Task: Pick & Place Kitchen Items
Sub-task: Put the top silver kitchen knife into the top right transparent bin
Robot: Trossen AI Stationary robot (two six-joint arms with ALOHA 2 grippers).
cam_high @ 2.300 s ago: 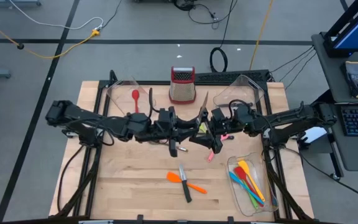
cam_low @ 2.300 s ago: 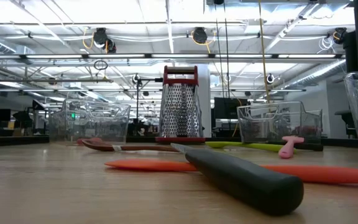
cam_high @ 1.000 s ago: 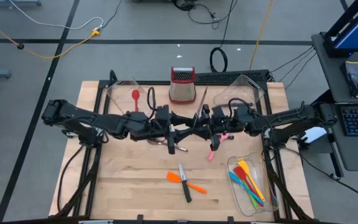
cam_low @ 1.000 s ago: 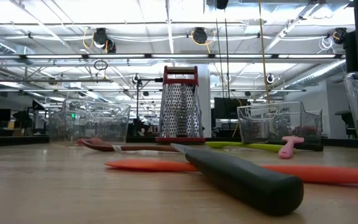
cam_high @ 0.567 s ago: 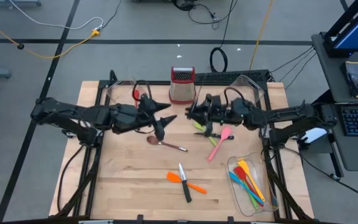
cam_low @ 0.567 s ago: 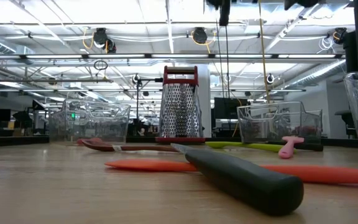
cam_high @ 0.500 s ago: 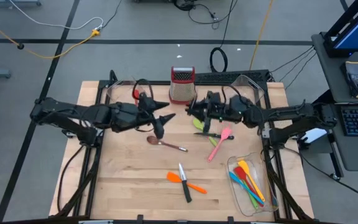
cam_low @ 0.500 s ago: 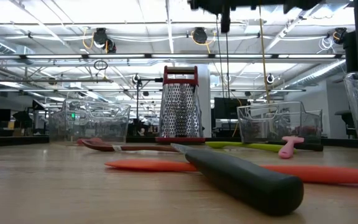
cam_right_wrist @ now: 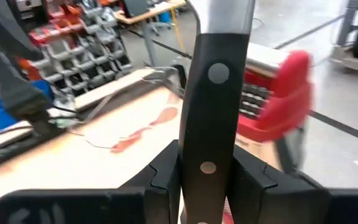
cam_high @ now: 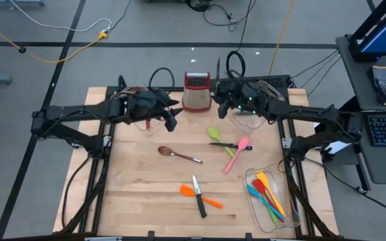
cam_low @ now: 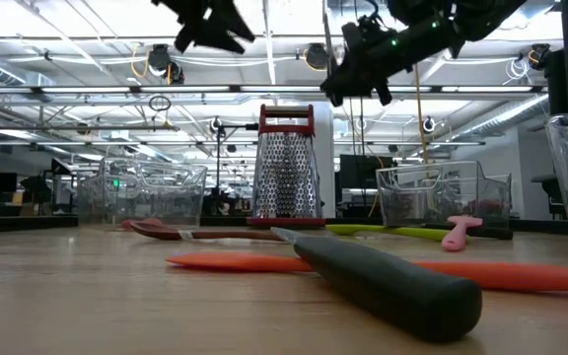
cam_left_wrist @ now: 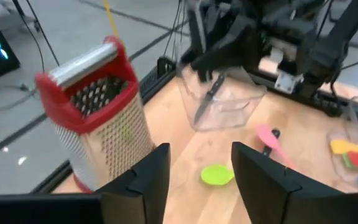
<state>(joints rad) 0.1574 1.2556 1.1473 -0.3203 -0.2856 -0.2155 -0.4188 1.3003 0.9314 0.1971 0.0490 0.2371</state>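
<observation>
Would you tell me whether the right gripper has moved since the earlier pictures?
Yes. The right gripper, holding a black-handled knife, has moved from mid-table toward the far edge, now beside the steel box grater.

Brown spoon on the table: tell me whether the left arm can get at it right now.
Probably yes. The brown spoon lies alone on bare wood, nothing over it. The left gripper hangs empty above the table, close by, and the right gripper, clamped on a black-handled knife, is off to the side.

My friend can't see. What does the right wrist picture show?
A black-handled knife stands upright, clamped between the right gripper and its dark jaws. Behind it sit a red-topped steel grater and a clear bin on the wooden table.
</observation>
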